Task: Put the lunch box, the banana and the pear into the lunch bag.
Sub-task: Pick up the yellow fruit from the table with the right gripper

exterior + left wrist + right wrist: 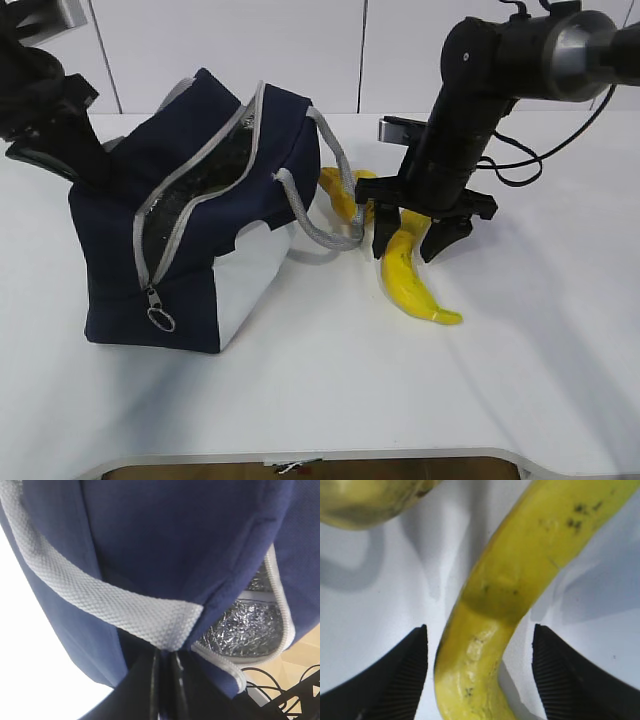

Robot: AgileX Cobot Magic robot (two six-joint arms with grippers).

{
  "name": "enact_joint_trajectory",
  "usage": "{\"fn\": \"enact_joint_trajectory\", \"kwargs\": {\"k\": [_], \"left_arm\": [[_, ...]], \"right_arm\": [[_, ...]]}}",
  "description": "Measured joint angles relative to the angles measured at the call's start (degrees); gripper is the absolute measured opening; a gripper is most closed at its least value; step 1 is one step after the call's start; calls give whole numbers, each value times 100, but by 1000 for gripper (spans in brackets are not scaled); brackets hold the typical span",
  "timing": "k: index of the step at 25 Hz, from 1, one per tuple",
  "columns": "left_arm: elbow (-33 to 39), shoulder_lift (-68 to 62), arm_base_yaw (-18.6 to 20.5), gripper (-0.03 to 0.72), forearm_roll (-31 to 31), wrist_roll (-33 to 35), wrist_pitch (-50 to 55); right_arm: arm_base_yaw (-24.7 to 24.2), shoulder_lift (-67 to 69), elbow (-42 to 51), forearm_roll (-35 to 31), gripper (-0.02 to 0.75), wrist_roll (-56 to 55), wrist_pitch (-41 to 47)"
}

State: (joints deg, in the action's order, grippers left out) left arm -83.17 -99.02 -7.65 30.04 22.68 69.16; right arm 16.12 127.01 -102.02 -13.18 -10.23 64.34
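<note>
Exterior view
Writing: none readable on any thing here.
Bag (150, 220): left half of the frame, on the white table (330, 400); boxy navy fabric, white panel at its lower right, grey zipper open along the top, crinkled silver foil showing inside, ring pull hanging at lower left.
Handles: grey woven webbing, one loop drooping off the bag's right side toward the fruit.
Banana (410, 280): centre right, lying on the table; curved, smooth yellow, tip pointing to the lower right.
Pear (345, 195): directly behind the webbing loop, behind the banana; yellow, partly hidden, so its shape is hard to judge.
Right gripper (410, 240): black, pointing down over the banana's upper part, jaws spread wide with one on each side of it.
Left gripper: black arm at upper left against the bag's left edge; its tips are hidden here.

Left wrist view
Left gripper (165, 680): bottom centre, dark fingers pressed together, pinching navy fabric where the webbing strap is sewn on.
Bag (175, 540): fills the frame; fine-weave navy cloth, coarse grey strap running diagonally, foil lining at right.

Right wrist view
Right gripper (480, 675): two black ribbed pads at lower left and lower right, wide apart, not touching the fruit.
Banana (520, 595): between the pads, curving to upper right, small dark specks.
Pear (370, 500): upper left corner, dull yellow, brown mark.
</note>
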Motion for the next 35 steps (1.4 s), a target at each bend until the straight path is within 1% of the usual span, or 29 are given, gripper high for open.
{"fn": "enact_joint_trajectory", "kwargs": {"k": [2, 3, 5, 8, 10, 14, 18, 23, 27, 29, 31, 35], "left_arm": [[0, 0, 0, -6, 0, 0, 0], [0, 0, 0, -6, 0, 0, 0], [0, 0, 0, -6, 0, 0, 0], [0, 0, 0, -6, 0, 0, 0], [0, 0, 0, -6, 0, 0, 0], [0, 0, 0, -6, 0, 0, 0], [0, 0, 0, -6, 14, 0, 0], [0, 0, 0, -6, 69, 0, 0], [0, 0, 0, -5, 360, 0, 11], [0, 0, 0, -6, 591, 0, 11], [0, 0, 0, -6, 886, 0, 11], [0, 0, 0, -6, 1398, 12, -11]], "right_arm": [[0, 0, 0, 0, 512, 0, 0], [0, 0, 0, 0, 495, 0, 12], [0, 0, -10, -4, 437, 0, 65], [0, 0, -10, 21, 320, -3, 170], [0, 0, -10, 46, 293, -3, 233], [0, 0, -43, 98, 289, 9, 378], [0, 13, -302, 140, 288, 142, 528], [0, -160, -540, 32, 288, 291, 542], [0, -707, -542, 18, 288, 377, 568], [0, -1048, -542, -186, 288, 441, 578], [0, -1365, -553, -589, 288, 634, 615], [0, -1569, -591, -1823, 288, 1155, 672]]}}
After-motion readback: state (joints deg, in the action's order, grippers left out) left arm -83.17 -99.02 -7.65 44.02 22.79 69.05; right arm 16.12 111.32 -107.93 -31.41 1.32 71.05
